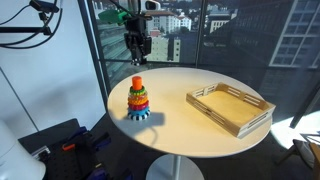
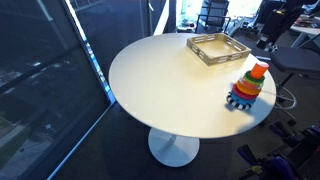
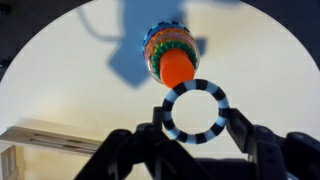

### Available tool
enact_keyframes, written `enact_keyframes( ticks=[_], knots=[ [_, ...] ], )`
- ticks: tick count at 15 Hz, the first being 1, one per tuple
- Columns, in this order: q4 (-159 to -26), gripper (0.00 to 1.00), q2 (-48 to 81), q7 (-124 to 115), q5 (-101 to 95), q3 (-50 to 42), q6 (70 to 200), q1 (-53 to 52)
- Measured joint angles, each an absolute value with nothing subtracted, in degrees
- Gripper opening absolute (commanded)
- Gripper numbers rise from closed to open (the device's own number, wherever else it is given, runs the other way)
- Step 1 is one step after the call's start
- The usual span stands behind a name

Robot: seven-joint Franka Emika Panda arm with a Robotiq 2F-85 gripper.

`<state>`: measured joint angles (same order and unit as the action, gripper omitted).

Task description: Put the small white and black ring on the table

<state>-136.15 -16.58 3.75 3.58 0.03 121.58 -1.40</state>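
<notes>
In the wrist view the one tray [image 3: 40, 140] is cut off at lower left. The gripper [image 3: 197, 120] pinches the one small white and black ring [image 3: 196, 84] at centre frame (held over the table [image 3: 60, 80], not on it), just below the single multicoloured stack [image 3: 168, 52]. In both exterior views the ring is too small to make out.

Smooth matt cream top on the table [image 1: 200, 125]; the tray [image 1: 216, 116] is pale bare-looking wood, matt. The stack of rings [image 3: 168, 50] reads as glossy coloured plastic with a shiny orange top. The small white and black ring [image 3: 171, 115] looks like smooth plastic with low sheen, and the gripper [image 3: 196, 116] is matt black.
</notes>
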Motion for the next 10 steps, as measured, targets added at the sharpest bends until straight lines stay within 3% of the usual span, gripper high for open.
enact_keyframes(
  ticks=[10],
  knots=[
    [-135.4, 0.41, -12.7, 3.7, 3.6, -4.6, 121.7, 2.7]
  ],
)
